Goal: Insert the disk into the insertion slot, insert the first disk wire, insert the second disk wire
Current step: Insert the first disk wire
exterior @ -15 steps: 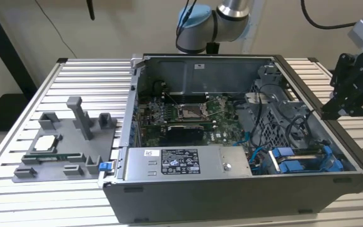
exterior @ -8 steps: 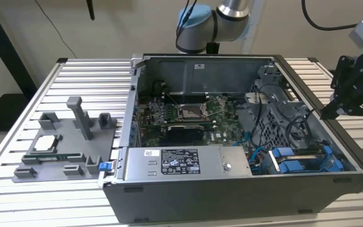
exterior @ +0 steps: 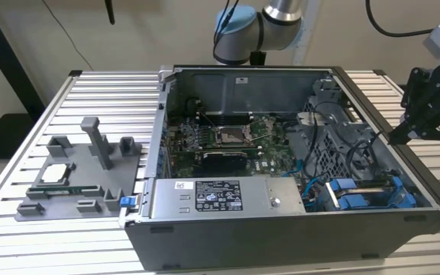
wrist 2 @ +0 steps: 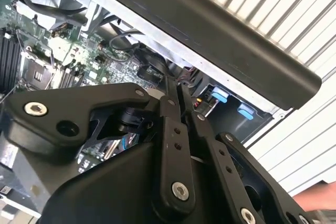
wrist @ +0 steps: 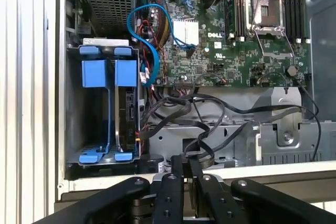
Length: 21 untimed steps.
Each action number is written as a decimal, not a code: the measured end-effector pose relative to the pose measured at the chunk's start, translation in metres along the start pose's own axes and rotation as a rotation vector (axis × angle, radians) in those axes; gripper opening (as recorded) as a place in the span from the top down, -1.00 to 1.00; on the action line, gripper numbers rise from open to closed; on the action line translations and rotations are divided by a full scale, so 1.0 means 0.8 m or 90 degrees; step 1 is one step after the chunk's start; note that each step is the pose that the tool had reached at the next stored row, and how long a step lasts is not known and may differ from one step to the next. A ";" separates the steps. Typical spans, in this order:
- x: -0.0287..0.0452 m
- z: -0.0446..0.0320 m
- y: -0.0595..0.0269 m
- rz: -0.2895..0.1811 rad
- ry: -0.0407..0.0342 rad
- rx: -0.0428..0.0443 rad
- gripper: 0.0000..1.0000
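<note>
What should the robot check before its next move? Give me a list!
1. Disk in the insertion slot: ok, it sits inside.
2. Gripper empty: not ok, shut on a black cable.
3. Gripper clear of the case: ok, above its rim.
4. Blue cable plugged into the disk: cannot tell.
5. Black cables out of the way: not ok, looped beside the slot.

Inside computer case (exterior: 297, 232), exterior view: power supply (exterior: 224, 196) at 6 o'clock, motherboard (exterior: 228, 137) central, disk (exterior: 369, 186) in insertion slot (exterior: 394, 175) at 4 o'clock. Outside: parts tray (exterior: 75, 172) at 9 o'clock.
</note>
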State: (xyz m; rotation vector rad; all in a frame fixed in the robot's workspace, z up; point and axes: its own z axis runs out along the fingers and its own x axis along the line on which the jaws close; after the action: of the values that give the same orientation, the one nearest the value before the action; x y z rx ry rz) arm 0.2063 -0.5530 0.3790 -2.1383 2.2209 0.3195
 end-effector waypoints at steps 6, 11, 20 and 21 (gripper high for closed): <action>-0.0004 -0.0052 0.003 0.000 -0.0026 -0.0001 1.00; 0.0005 -0.0076 0.018 0.001 -0.0045 0.0000 1.00; 0.0135 -0.0078 0.050 0.001 -0.0040 0.0000 1.00; 0.0163 -0.0080 0.053 0.001 -0.0037 0.0002 1.00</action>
State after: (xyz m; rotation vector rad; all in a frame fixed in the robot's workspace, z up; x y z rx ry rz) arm 0.1643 -0.5658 0.3880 -2.1333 2.2190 0.3249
